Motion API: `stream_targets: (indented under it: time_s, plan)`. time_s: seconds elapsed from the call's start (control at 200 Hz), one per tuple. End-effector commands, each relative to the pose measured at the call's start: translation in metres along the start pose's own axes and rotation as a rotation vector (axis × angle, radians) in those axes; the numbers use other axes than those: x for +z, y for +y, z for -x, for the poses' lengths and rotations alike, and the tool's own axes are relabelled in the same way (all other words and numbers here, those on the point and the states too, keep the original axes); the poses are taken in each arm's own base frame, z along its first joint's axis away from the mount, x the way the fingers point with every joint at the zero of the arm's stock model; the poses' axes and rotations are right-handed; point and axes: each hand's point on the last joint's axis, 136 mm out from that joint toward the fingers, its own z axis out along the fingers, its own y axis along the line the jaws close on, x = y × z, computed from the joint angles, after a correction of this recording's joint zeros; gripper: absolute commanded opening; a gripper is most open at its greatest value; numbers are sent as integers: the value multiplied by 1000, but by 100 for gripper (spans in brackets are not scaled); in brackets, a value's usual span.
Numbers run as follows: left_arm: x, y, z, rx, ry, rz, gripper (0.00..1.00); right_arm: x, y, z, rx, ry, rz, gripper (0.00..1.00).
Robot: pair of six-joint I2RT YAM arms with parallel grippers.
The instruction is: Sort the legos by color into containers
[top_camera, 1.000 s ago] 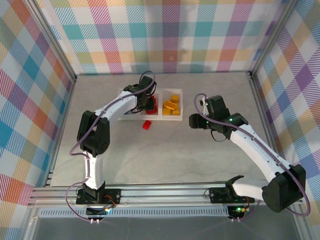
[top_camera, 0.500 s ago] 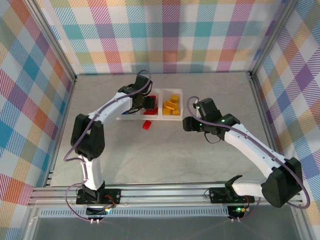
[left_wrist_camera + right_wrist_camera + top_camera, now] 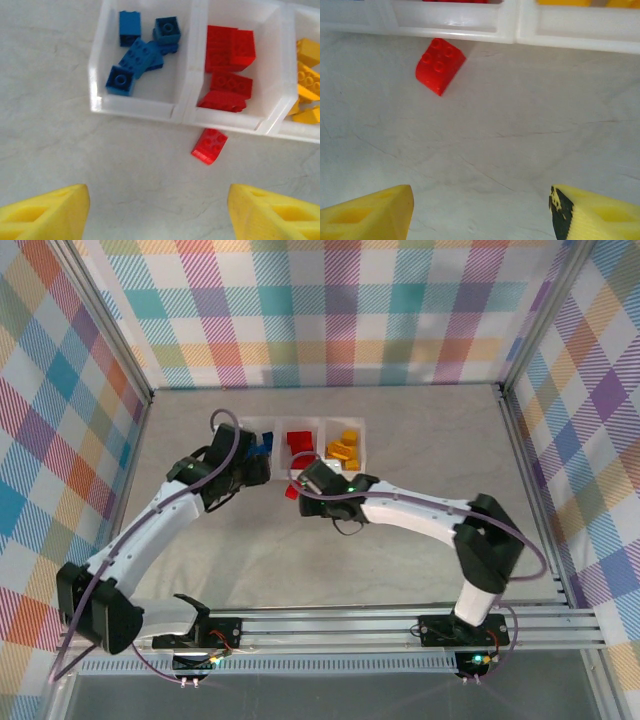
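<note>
A clear three-compartment tray (image 3: 322, 472) stands at the back of the table, holding blue bricks (image 3: 140, 50) on the left, red bricks (image 3: 230, 65) in the middle and yellow bricks (image 3: 307, 75) on the right. One loose red brick (image 3: 209, 145) (image 3: 439, 65) lies on the table just in front of the tray's middle compartment. My left gripper (image 3: 157, 215) (image 3: 262, 472) hovers open and empty, short of the tray's blue end. Just near of the loose brick, my right gripper (image 3: 480, 212) (image 3: 300, 483) is also open and empty.
Checkered walls and metal frame posts (image 3: 525, 430) enclose the grey table. The tray's white front wall (image 3: 455, 20) runs right behind the loose brick. Both arms converge near the tray, their grippers close together.
My left gripper pulled back out of the tray toward the near left. My right arm swung left across the table and now sits by the loose red brick.
</note>
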Motion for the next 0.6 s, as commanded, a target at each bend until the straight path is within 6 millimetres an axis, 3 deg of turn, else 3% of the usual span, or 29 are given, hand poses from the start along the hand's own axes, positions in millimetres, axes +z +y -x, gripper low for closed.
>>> stream_targets:
  time_s: [0.0,0.24,0.595]
  plan:
    - [-18,18,-4,-56,-31,31,74,15,12,14,113,-72,-68,72]
    - [-34,26,-7,-72,-59,17,76,56,29,18,104,-44,-188,73]
    - [-42,23,-10,-81,-63,-30,77,86,46,32,162,-78,-239,70]
